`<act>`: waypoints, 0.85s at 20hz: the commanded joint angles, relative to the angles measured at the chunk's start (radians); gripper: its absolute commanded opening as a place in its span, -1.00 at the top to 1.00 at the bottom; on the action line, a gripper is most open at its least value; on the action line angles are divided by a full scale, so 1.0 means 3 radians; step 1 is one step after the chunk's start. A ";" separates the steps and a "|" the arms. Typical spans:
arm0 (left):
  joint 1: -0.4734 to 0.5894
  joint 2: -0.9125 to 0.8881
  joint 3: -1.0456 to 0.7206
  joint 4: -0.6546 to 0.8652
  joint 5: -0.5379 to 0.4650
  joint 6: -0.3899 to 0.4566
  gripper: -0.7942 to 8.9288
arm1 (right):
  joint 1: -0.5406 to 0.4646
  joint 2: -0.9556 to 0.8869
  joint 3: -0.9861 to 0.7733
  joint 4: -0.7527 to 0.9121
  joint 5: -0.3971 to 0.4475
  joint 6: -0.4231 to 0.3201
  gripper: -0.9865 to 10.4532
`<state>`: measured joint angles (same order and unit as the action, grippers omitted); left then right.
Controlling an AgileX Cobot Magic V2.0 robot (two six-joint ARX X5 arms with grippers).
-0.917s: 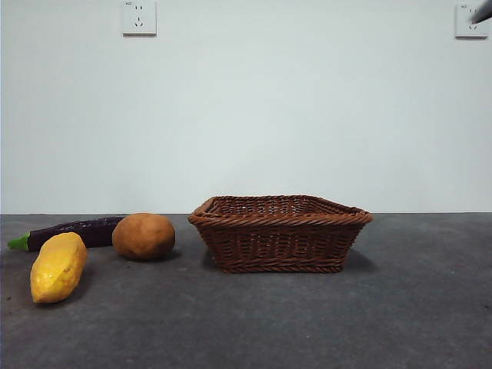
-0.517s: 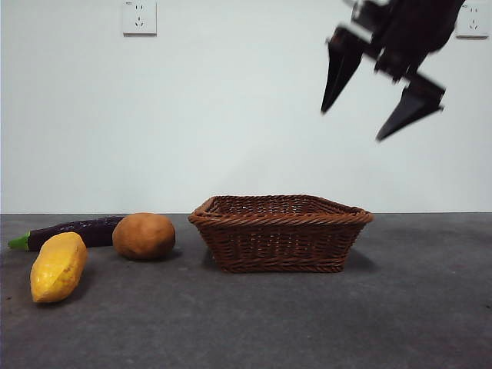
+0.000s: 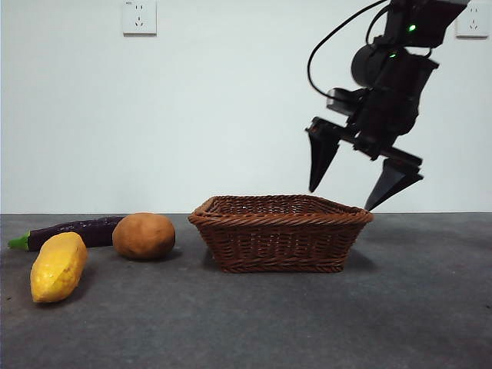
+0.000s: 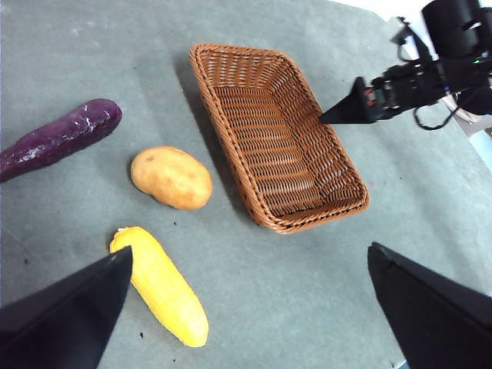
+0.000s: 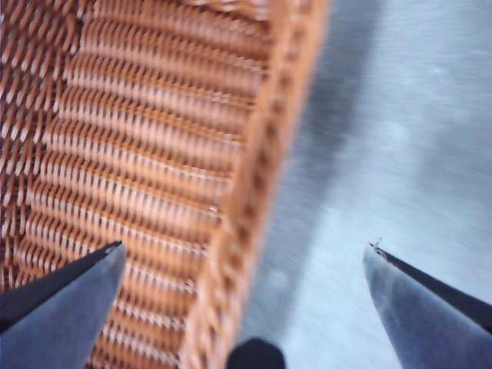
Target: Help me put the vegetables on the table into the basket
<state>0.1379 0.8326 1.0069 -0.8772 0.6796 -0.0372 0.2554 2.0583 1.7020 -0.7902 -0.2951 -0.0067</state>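
**Right end effector open above the basket's right rim; all three vegetables on the worktop**

In the front view the right end effector hangs in the upper right of the frame, dark and large, with its two jaws spread wide apart and gripping nothing. Its tips point down over the right end of the basket; one tip sits above the basket's interior, the other just above the right corner of the rim. The right wrist view is blurred, yet it shows the braided rim running between the two parted jaws, woven floor on one side and bare grey worktop on the other.

The basket stands in the centre of the front view, resting flat on the worktop, and the left wrist view shows nothing lying inside it.

The vegetables lie in a group at the lower left of the front view, well apart from the right end effector. The potato is nearest the basket, just beside its left wall but not touching it. The eggplant lies behind and to the left of the potato, its green stem toward the frame's left edge. The yellow vegetable lies in front of the eggplant, closest to the camera.

The left end effector is held high over the scene with jaws wide apart and empty, looking down on basket and vegetables together.
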 commanded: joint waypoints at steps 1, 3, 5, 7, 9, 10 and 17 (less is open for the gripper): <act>-0.0006 0.0027 0.0006 0.0011 0.0001 0.0001 -0.58 | 0.0092 0.0165 0.0015 0.0084 0.0069 0.0043 -0.09; -0.0006 0.0029 0.0006 0.0011 0.0001 0.0000 -0.58 | 0.0158 0.0262 0.0015 0.0161 0.0197 0.0093 -0.03; -0.0006 0.0031 0.0006 0.0010 0.0001 0.0000 -0.58 | 0.0181 0.0318 0.0015 0.0276 0.0276 0.0210 0.06; -0.0006 0.0031 0.0006 0.0010 0.0001 0.0000 -0.58 | 0.0179 0.0318 0.0015 0.0379 0.0324 0.0238 0.30; -0.0006 0.0031 0.0006 0.0010 0.0001 0.0001 -0.58 | 0.0175 0.0319 0.0015 0.0376 0.0326 0.0282 0.49; -0.0006 0.0033 0.0006 0.0010 0.0001 0.0001 -0.58 | 0.0175 0.0328 0.0015 0.0375 0.0323 0.0282 0.58; -0.0006 0.0046 0.0006 0.0005 -0.0141 -0.0003 -0.58 | 0.0175 0.0329 0.0015 0.0420 0.0287 0.0285 0.85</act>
<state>0.1379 0.8452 1.0069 -0.8776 0.6353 -0.0376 0.3061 2.1452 1.7096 -0.6594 -0.2199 0.1108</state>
